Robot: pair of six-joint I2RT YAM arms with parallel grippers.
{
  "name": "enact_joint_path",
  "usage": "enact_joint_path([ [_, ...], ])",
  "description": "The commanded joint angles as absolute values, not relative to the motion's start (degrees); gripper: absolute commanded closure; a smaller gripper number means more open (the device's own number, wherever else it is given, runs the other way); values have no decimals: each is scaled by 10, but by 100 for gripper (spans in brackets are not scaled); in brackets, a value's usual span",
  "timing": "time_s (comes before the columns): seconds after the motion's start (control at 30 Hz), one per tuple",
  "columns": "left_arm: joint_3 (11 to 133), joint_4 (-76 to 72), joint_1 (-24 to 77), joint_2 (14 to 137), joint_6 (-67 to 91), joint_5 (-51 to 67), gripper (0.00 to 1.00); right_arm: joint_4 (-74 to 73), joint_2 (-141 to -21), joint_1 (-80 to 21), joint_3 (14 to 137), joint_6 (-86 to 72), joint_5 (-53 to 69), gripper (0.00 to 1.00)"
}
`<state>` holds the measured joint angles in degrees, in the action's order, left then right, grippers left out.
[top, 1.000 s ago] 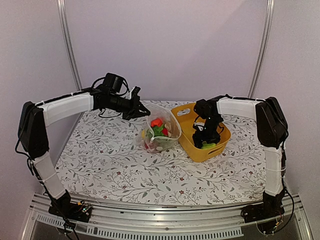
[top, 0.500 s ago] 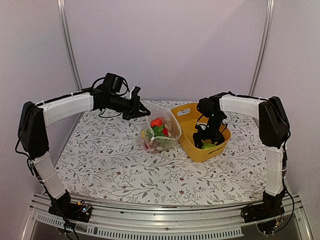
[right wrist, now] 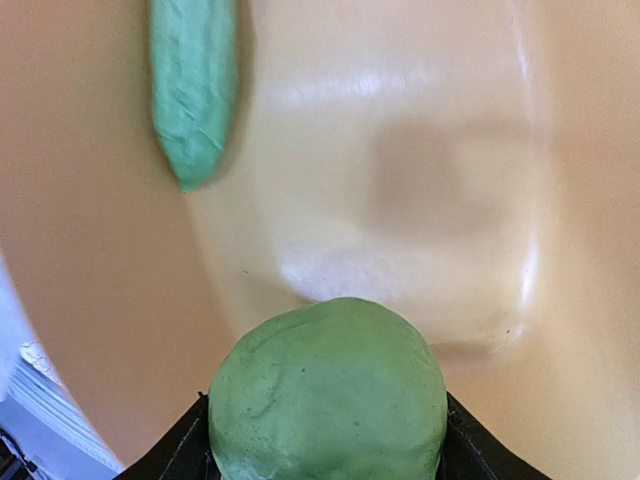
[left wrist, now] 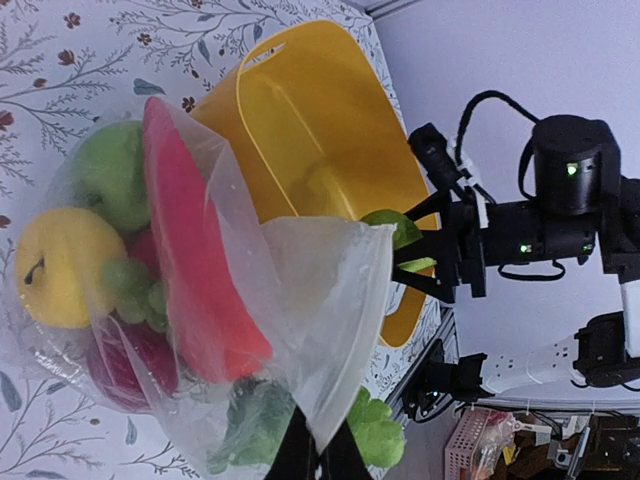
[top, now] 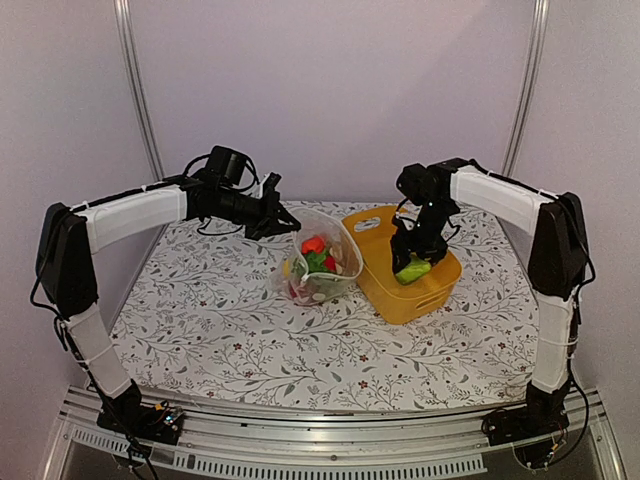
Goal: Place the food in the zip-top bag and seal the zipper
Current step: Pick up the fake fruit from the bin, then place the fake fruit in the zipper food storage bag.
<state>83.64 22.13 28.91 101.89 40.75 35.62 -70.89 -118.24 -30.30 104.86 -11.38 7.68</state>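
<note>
Floral tablecloth (top: 230,340) is spreading open up front; the right gripper (top: 412,264) is clamping a green piece (right wrist: 328,400) over the yellow tub (top: 405,302), while the left gripper (top: 288,226) is pinching the rim of the zip-top bag (top: 322,262) just beside it.

The clear zip-top bag (top: 322,262) sits mid-bench toward the far edge, mouth open, holding a yellow apple (left wrist: 65,265), red pieces (left wrist: 195,270) and green pieces (left wrist: 112,175). To its right, a green piece (top: 413,271) hangs clamped in the right end effector (top: 411,267).

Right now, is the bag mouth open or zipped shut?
Open. The left gripper pinches the rim of the zip-top bag, its mouth gapes, and the right gripper holds a green piece over the yellow tub.
</note>
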Motion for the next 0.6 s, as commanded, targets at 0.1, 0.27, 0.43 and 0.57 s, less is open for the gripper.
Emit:
enact_joint_path([
  [0.1, 848, 218, 283, 1019, 414, 359, 100, -631, -1051, -316, 1090, -152, 200, 47],
  [0.27, 845, 214, 284, 1016, 423, 358, 100, -574, -1047, -367, 1094, -173, 323, 48],
  [0.43, 844, 213, 285, 1010, 426, 360, 100, -528, -1084, -407, 1096, -193, 353, 48],
  [0.57, 840, 213, 287, 1003, 427, 364, 100, -491, -1126, -418, 1100, -207, 349, 49],
])
